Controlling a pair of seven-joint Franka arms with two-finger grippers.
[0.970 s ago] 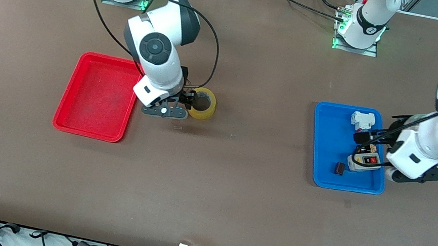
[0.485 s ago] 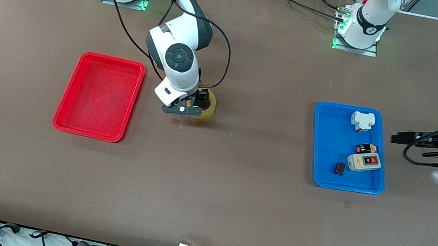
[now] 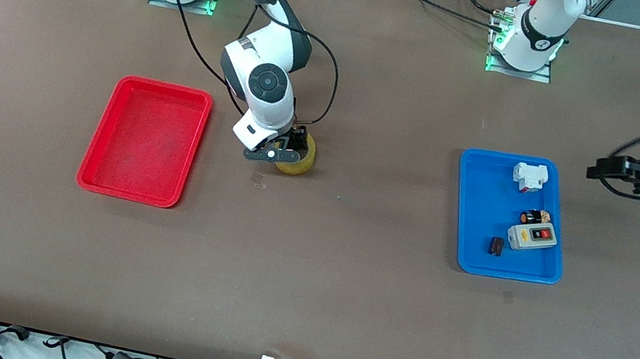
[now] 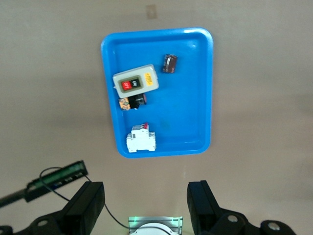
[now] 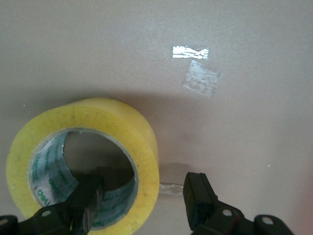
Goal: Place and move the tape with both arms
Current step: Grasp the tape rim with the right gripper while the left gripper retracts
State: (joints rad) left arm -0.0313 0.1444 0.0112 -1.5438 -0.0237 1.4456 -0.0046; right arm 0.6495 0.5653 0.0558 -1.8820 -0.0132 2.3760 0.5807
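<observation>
I have the roll of translucent yellowish packing tape (image 3: 297,159) lying flat on the brown table (image 3: 302,281), between the red plastic tray (image 3: 144,139) and the blue plastic tray (image 3: 480,260), near the red one. My right gripper (image 3: 285,150) is down at the roll. In the right wrist view its two black fingers (image 5: 203,198) straddle the wall of the ring (image 5: 83,169), one inside the hole against the greyish printed core, the other outside the yellow rim. The jaws are spread wide and I see a gap on the outer side, so I judge that nothing is pinched yet.

My left gripper (image 3: 608,170) hangs over the bare table past the blue tray, at the left arm's end, and it is still drawing back from the tray. In the left wrist view its fingers (image 4: 90,203) stand wide apart with nothing between them. Below it that tray holds a grey box with a red button (image 4: 136,82), a white terminal block (image 4: 142,141), a small dark part (image 4: 169,63) and a small black and orange part (image 4: 131,102).

I read this as the grasp step of the right arm's leg of the job: fingers placed, pinch still to come. The next move calls for me to press the jaws together on the tape's wall, check that the roll does not slide or tip as the outer finger meets it, then lift straight up. Where it should go after that I cannot tell from here, though the empty red tray beside it looks the likely place.
</observation>
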